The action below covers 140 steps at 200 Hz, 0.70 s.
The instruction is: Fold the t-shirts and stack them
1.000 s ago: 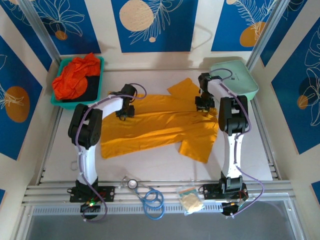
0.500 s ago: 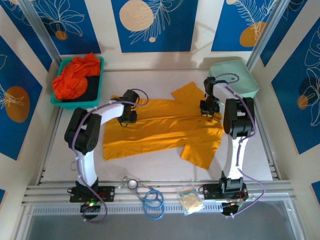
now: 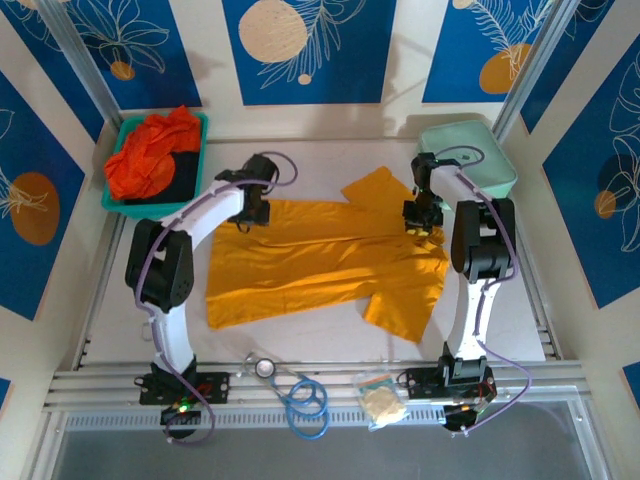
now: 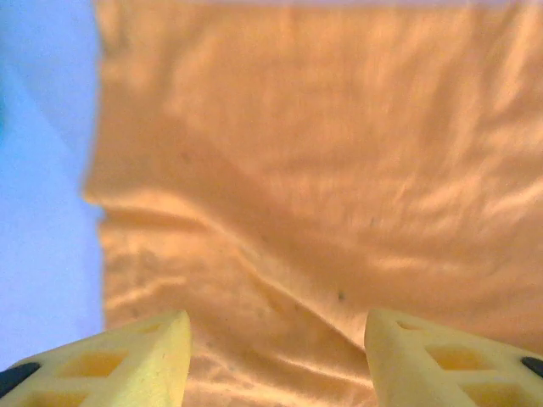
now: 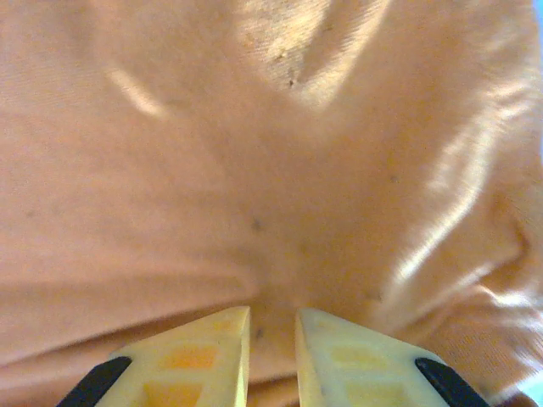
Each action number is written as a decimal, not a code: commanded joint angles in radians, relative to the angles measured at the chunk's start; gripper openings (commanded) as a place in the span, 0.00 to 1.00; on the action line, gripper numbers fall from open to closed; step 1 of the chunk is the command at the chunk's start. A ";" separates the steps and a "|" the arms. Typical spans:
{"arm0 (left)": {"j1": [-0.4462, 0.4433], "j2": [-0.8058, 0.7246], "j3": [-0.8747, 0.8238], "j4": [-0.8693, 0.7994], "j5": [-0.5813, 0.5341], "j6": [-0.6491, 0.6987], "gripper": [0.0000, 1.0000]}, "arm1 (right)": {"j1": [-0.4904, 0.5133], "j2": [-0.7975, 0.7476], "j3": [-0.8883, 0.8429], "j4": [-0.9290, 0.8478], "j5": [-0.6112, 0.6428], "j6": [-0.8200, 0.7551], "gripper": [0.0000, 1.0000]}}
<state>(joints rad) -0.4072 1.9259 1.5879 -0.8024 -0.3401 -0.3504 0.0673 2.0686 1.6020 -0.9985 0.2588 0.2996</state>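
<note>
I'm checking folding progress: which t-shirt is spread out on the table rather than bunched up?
The mustard-yellow t-shirt, lying flat on the table. The red-orange ones are crumpled in a heap in the teal tray at the far left.

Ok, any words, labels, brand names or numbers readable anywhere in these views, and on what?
None can be read.
The mustard-yellow cloth t-shirt is plain.
The blue wall panels carry only leaf and circle patterns.
The small clear plastic packet is too small to tell.

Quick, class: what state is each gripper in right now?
Left gripper: open, holding nothing.
Right gripper: closed, pinching the mustard-yellow t-shirt.
</note>
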 commanded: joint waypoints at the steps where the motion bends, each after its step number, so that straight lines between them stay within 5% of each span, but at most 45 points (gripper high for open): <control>1: 0.054 0.029 0.126 -0.121 -0.074 0.059 0.58 | -0.009 -0.103 0.012 -0.056 -0.005 0.012 0.24; 42: 0.154 0.213 0.321 -0.167 -0.006 0.120 0.54 | -0.012 -0.223 -0.047 -0.046 -0.036 0.026 0.24; 74: 0.186 0.291 0.389 -0.148 0.050 0.138 0.52 | -0.009 -0.244 -0.086 0.025 -0.186 0.034 0.23; 140: 0.186 0.226 0.374 -0.113 0.084 0.117 0.52 | 0.053 0.144 0.207 0.070 -0.365 0.063 0.19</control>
<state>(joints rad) -0.2184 2.2189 1.9446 -0.9062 -0.2832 -0.2337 0.0948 2.1071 1.7149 -0.9421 0.0116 0.3340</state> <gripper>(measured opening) 0.521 0.194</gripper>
